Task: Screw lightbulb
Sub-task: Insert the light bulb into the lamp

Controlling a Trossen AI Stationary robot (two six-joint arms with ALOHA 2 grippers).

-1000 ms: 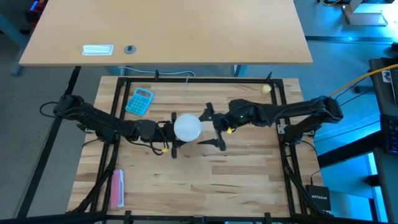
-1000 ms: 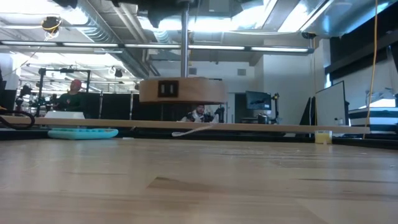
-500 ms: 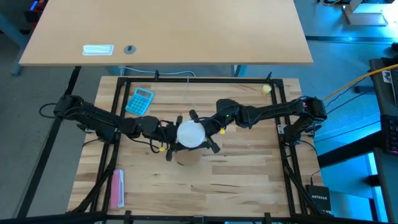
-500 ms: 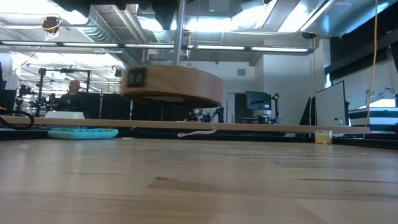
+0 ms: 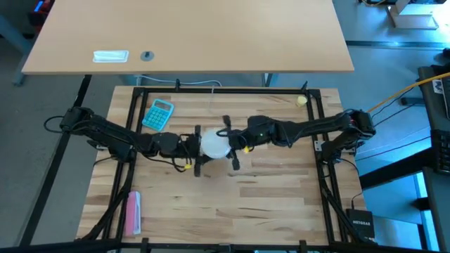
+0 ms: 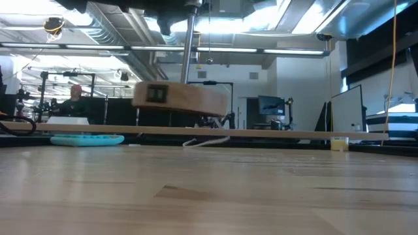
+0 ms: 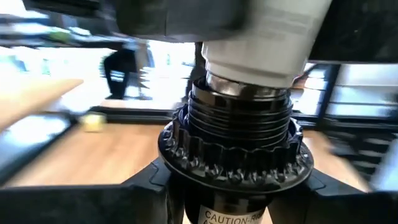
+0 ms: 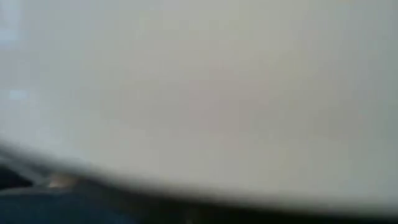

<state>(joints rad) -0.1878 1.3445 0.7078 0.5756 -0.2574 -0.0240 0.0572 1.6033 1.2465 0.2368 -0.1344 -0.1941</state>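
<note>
The lightbulb is white and stands upright over the table's middle, its silvery screw base in the black socket of a small lamp. The lamp's round wooden disc hangs clear of the table, slightly tilted, on a thin stem. My left gripper comes in level from the left and is shut on the socket. My right gripper comes in level from the right and is shut on the bulb. The white dome fills the right wrist view. My left gripper pinches the black socket's body, below its ribbed collar, between its two fingers. It comes level from the table's left. The lamp stands upright in the hold, and its disc is lifted clear of the table. My right gripper grips the bulb's white body between its two fingers, one on each side. It comes level from the table's right. The bulb stands upright with its metal base in the socket's mouth.
A blue calculator lies at the far left and a pink object at the near left. A small yellow block-like thing sits at the far right corner. Black frame rails border the table. People sit in the room beyond.
My right gripper has gone toward the table's left, onto the bulb, and has shut on it. The lamp's wooden disc tipped and swung a little meanwhile and now hangs slightly tilted.
</note>
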